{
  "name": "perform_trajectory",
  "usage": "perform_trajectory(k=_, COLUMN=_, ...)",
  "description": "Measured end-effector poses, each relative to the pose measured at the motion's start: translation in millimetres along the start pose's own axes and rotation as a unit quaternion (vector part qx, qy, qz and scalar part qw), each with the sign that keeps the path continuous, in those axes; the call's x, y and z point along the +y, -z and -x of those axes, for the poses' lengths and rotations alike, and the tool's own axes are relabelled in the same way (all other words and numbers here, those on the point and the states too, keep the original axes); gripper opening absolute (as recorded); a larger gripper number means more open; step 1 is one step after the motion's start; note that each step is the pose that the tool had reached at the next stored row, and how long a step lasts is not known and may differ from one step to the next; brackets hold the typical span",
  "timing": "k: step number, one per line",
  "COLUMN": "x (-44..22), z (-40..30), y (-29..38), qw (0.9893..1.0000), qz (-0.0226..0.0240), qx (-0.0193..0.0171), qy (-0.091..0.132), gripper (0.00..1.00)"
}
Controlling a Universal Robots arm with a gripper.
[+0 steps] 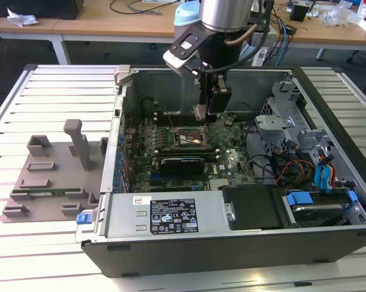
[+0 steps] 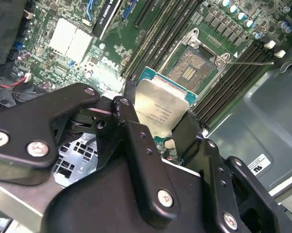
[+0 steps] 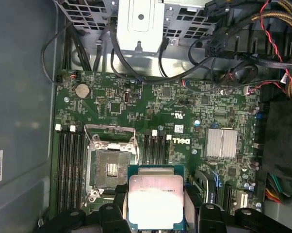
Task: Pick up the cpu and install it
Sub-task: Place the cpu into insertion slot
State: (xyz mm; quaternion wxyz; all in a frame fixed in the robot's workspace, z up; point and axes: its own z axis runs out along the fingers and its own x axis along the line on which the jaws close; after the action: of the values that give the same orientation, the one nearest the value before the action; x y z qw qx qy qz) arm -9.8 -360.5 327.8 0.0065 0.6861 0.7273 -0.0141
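**While gripped, not yet seated**

Because the black fingers (image 2: 136,145) of the gripper (image 3: 155,213) are clenched on two opposite edges of the small flat square cpu (image 3: 155,201), silver-grey metal on top with a thin green border, the chip is held clear of the board, near the open socket and not set into it. It is judged to be light and stiff, with a smooth lid that could slip. Its underside is judged delicate, so an edge hold is well chosen.

Just beyond, the square metal-framed socket (image 3: 109,170) is seen with its contact field exposed, flanked by dark memory slots on the green motherboard (image 3: 185,107). Room is judged tight inside the open grey computer case (image 1: 171,216), crowded with cables.

The case is laid on a pale slatted metal tabletop (image 1: 61,91). A grey plastic fixture tray with upright posts (image 1: 49,176) lies at the exterior view's left.
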Motion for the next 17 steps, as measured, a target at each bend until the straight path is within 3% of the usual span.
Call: perform_trajectory(k=17, x=0.0, z=0.0, y=-0.8, qw=0.9989, qz=-0.0014, qx=0.0005, qy=-0.047, gripper=0.55)
